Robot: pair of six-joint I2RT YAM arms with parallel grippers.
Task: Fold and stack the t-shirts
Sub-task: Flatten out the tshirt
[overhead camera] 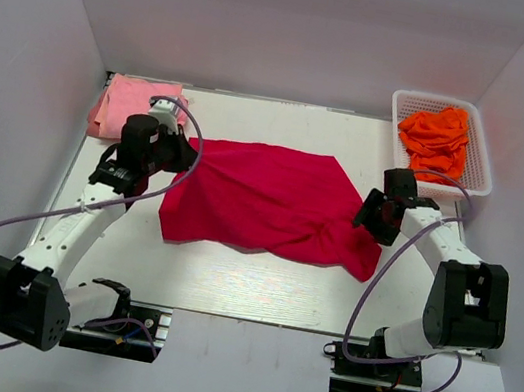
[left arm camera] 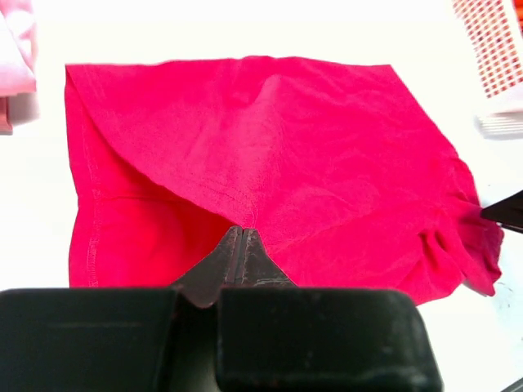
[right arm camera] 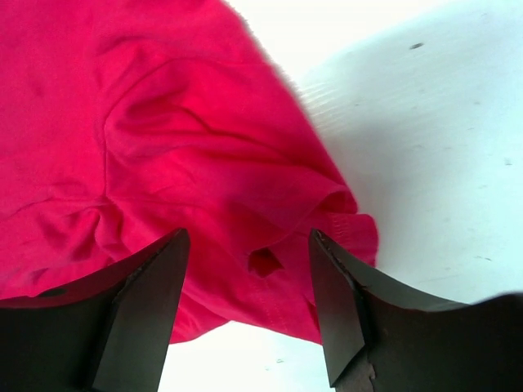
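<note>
At far left I see the pink t-shirt (overhead camera: 127, 109) lying at the table's (overhead camera: 255, 291) back corner. My left gripper (left arm camera: 243, 243) is pinched tight on the left edge of the red t-shirt (overhead camera: 261, 201), which is spread mid-table. My right gripper (right arm camera: 247, 238) has its jaws apart around the shirt's bunched right corner. At far right, the orange t-shirts (overhead camera: 435, 137) fill the white basket (overhead camera: 479, 163).

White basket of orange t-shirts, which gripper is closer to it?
Right. The right gripper sits close in front of the basket, over the right edge of the crimson t-shirt. The left gripper pinches that shirt's left edge, across the table, beside the pink t-shirt.
</note>
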